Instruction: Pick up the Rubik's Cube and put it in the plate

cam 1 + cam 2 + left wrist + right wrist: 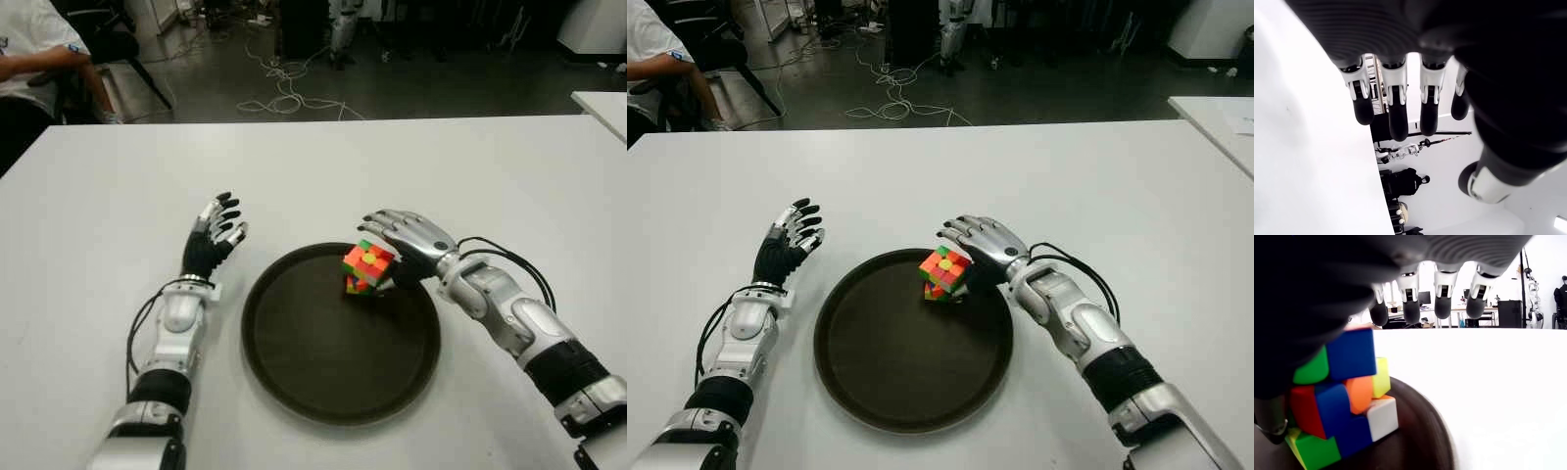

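Multicoloured cube [366, 267] flashing red, orange, green, yellow, blue; dark brown plate [313, 362]; white table [108, 196].

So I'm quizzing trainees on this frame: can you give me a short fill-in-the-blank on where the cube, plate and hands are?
1. The cube is over the dark round ____.
2. The hand at the cube is the robot's ____ hand.
3. The left hand shows beside the plate with its fingers ____ and holding nothing.
4. The plate sits on a ____ table.

Missing words: plate; right; open; white
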Tool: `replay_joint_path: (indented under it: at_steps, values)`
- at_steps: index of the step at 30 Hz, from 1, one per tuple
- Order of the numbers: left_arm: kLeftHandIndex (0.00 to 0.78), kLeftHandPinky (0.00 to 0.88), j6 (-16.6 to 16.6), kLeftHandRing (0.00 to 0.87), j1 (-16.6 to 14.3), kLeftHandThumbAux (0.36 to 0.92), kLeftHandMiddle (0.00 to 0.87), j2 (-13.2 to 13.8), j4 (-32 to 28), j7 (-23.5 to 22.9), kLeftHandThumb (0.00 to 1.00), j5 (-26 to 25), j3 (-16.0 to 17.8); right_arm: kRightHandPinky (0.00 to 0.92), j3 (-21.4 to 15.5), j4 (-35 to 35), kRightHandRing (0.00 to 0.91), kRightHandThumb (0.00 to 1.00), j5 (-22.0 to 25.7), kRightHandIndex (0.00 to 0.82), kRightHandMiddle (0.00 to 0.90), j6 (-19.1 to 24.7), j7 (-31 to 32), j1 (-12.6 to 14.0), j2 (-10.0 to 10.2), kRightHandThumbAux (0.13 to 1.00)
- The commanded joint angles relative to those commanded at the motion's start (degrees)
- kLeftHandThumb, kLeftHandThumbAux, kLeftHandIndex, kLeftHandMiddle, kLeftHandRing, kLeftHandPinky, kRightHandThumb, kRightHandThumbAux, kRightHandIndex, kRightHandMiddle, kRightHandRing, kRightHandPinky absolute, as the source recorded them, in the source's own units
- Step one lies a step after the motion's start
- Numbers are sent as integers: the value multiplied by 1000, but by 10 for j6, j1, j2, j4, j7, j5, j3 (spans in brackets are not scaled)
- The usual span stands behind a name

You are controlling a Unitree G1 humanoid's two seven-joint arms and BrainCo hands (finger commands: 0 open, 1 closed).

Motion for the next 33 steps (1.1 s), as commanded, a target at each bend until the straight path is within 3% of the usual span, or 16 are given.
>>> replay_joint_path:
  at_steps: [20, 33]
  values:
    - [124, 131, 6, 165, -5, 748, 184, 0, 2, 1, 81, -2, -3, 0, 9, 38, 0, 0, 2, 0, 0, 1, -14, -23, -2, 545]
    - [155, 133, -2, 172, -6, 734, 194, -1, 7, 7, 79, 0, -4, 0, -9, 52, 0, 0, 13, 0, 0, 5, -25, -38, -13, 564]
